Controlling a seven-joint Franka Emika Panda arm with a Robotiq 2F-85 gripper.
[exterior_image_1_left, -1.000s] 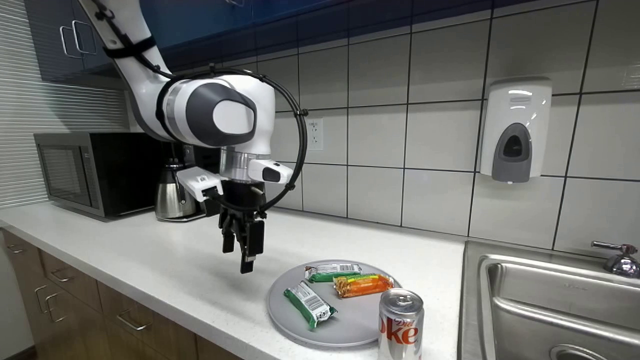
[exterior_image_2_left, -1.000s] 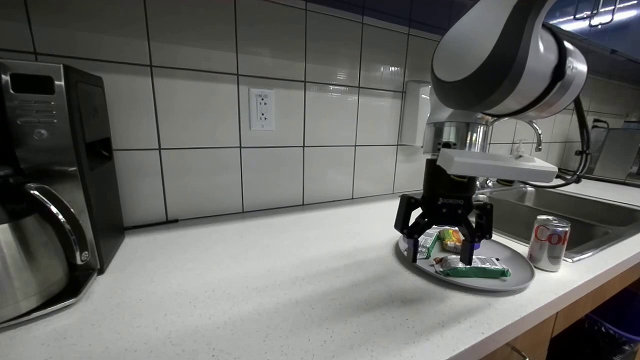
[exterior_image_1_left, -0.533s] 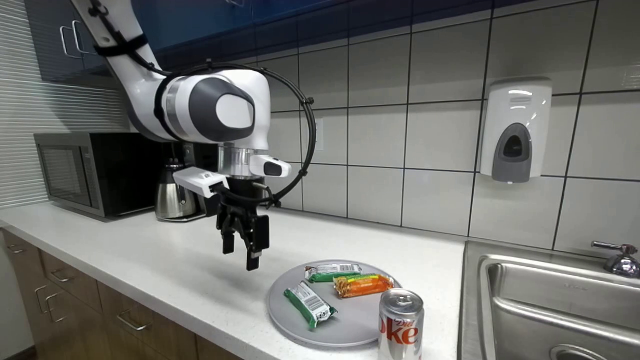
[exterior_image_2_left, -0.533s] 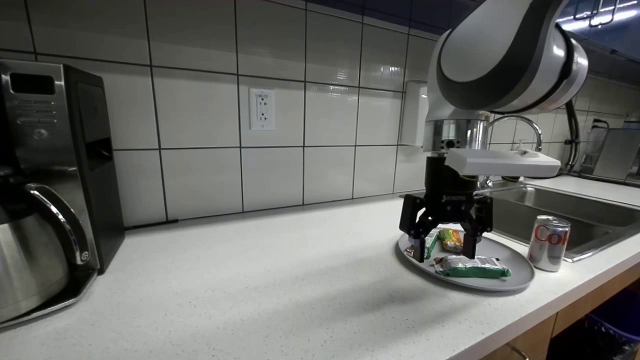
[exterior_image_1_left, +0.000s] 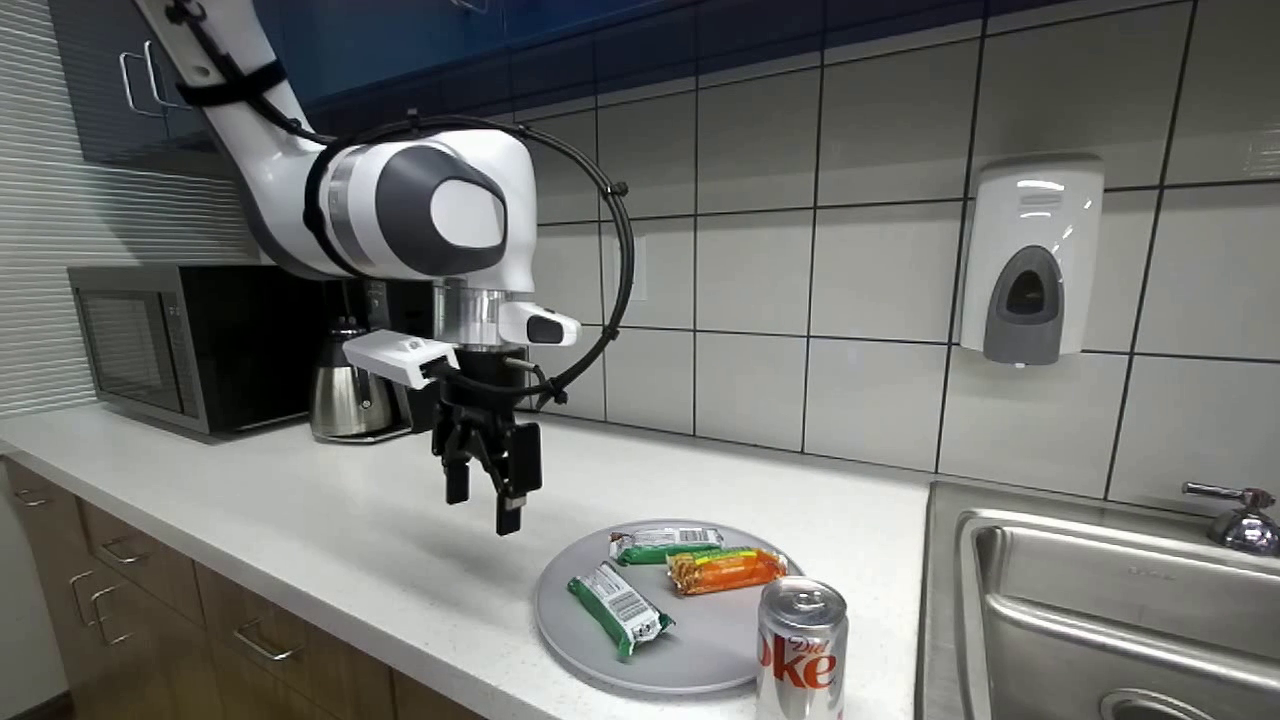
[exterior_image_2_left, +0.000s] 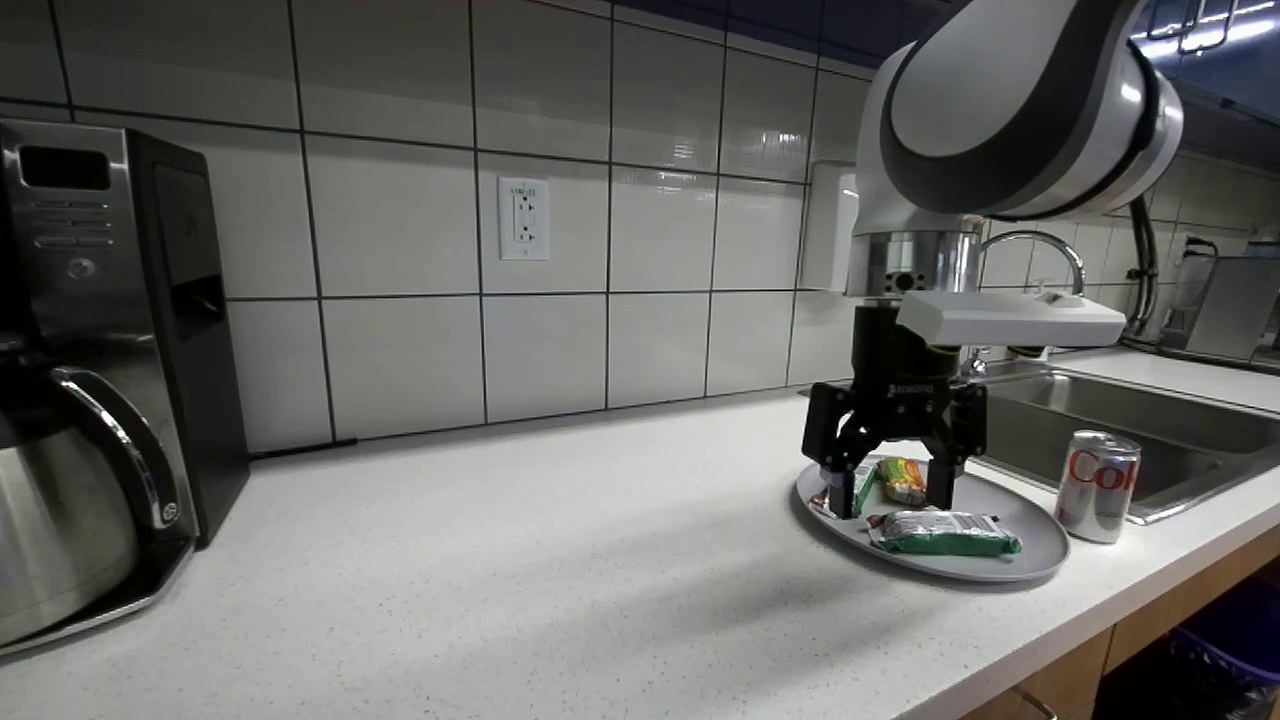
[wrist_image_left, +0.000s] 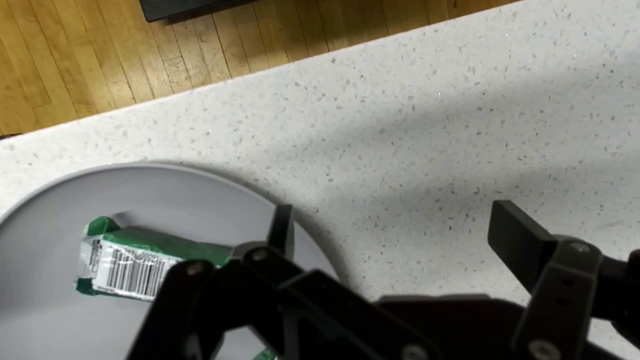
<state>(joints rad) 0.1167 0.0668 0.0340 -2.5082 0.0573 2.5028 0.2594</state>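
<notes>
My gripper (wrist_image_left: 392, 215) hangs above the white counter beside a grey plate (exterior_image_1_left: 700, 650), fingers pointing down. Its jaws stand wide apart with nothing between them; in the wrist view only speckled counter shows there, one finger overlapping the plate's rim. Nearest is a green-and-white wrapped bar (wrist_image_left: 137, 270), lying on the plate towards the counter's front. A second green-wrapped bar (exterior_image_1_left: 665, 545) and an orange-wrapped bar (exterior_image_1_left: 725, 570) lie farther back on the plate. In an exterior view a finger (exterior_image_2_left: 842, 495) partly hides that second bar. A Diet Coke can (exterior_image_2_left: 1098, 485) stands upright by the plate.
Past the can, a steel sink (exterior_image_1_left: 1120, 600) is set into the counter. A microwave (exterior_image_1_left: 200, 345) and a coffee maker with a steel carafe (exterior_image_2_left: 60, 530) stand at the opposite end. Behind runs a tiled wall with a soap dispenser (exterior_image_1_left: 1035, 255); blue cabinets hang overhead.
My gripper has risen a little and turned slightly. Its jaws have stayed apart. The plate, bars and can have not moved.
</notes>
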